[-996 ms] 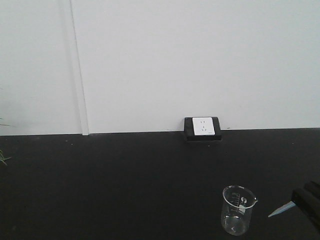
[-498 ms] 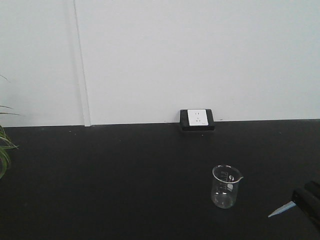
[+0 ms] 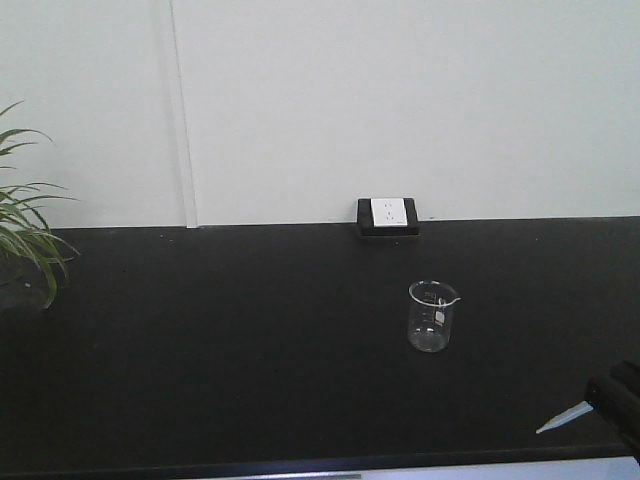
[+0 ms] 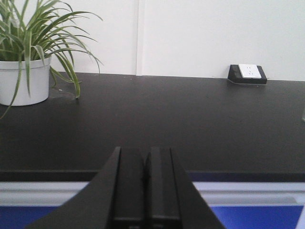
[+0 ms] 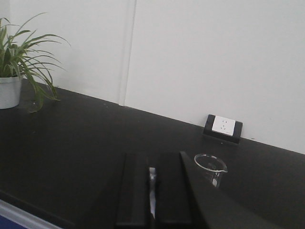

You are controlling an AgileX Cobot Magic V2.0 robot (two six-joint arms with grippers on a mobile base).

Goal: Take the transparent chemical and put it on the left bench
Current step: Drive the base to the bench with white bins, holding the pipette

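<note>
Black tabletop (image 3: 250,330) beneath a white wall: the right gripper (image 5: 152,160) has its jaws clamped on the transparent chemical (image 3: 563,417), whose tapered tip juts out near the front edge, well apart from a glass beaker (image 3: 432,316). The left gripper (image 4: 144,155) hangs with jaws pressed together. A potted plant (image 4: 28,52) stands far left.

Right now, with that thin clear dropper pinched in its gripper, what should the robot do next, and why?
Probably turn left. The right gripper is shut on the thin clear plastic pipette, so the grab looks done, yet every view shows the black counter with the white wall socket and potted plant, not the target bench.
</note>
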